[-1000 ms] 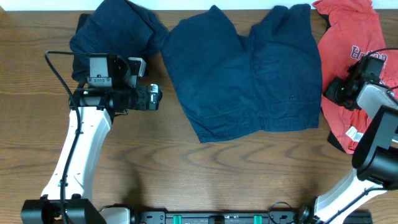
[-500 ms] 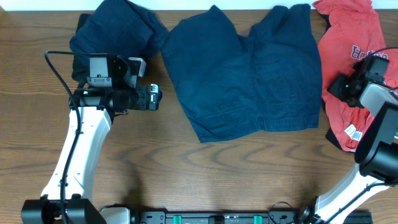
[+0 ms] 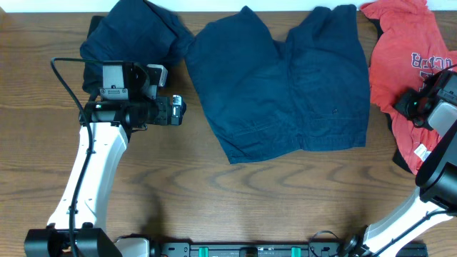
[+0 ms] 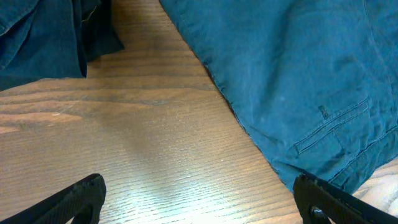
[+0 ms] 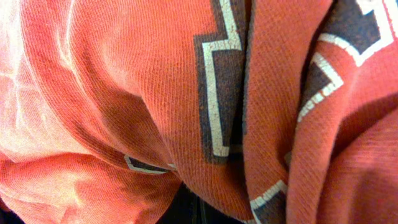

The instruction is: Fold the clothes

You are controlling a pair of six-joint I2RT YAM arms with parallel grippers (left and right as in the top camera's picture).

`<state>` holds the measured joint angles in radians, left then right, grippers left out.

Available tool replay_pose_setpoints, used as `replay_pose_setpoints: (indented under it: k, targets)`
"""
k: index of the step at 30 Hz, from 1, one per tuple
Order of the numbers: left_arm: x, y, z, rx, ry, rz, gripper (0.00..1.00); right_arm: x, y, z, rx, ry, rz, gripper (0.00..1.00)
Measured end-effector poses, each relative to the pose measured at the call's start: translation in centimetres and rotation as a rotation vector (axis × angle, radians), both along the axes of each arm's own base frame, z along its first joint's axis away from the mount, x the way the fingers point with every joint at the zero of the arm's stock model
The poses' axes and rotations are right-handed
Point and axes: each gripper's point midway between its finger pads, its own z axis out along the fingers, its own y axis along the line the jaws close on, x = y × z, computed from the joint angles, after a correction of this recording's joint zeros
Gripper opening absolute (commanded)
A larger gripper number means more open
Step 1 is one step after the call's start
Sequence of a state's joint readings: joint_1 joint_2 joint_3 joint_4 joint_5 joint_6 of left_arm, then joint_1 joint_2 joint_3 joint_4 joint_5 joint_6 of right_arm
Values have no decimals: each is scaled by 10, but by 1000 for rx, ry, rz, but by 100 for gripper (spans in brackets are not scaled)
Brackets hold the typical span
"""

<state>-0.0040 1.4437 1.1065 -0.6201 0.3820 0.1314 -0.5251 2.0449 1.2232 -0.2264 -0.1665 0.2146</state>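
Dark navy shorts (image 3: 285, 86) lie spread flat at the table's middle back; their hem and pocket seam show in the left wrist view (image 4: 298, 74). A second navy garment (image 3: 132, 32) lies bunched at the back left, also in the left wrist view (image 4: 43, 31). A red-orange T-shirt (image 3: 396, 57) with dark lettering lies at the far right. My left gripper (image 3: 178, 111) is open and empty over bare wood, just left of the shorts, its fingers (image 4: 199, 205) wide apart. My right gripper (image 3: 408, 104) is buried in bunched T-shirt cloth (image 5: 155, 93), which hides its fingers.
The wooden table (image 3: 235, 200) shows bare across the front. A white label (image 3: 421, 151) hangs at the T-shirt's lower edge. A dark item (image 3: 405, 163) shows under the T-shirt at the right edge.
My right gripper has moved right, dragging the red T-shirt with it; the lettering and label shifted right. The left arm and navy garments have not moved.
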Motion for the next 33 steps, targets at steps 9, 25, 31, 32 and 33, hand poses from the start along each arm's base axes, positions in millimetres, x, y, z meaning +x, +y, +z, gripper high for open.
replay_pose_setpoints:
  k: [9,25,31,32,33]
  targets:
    - [0,0,0,0,0,0,98,-13,-30,-1,-13,-9,-56,1]
    - [0,0,0,0,0,0,98,-28,-45,6,29,22,-94,38]
    - [0,0,0,0,0,0,98,-40,-29,53,56,13,-82,55]
    - [0,0,0,0,0,0,98,-41,-25,67,59,-6,-78,56]
    - [0,0,0,0,0,0,98,-42,-21,79,61,-20,-72,57]
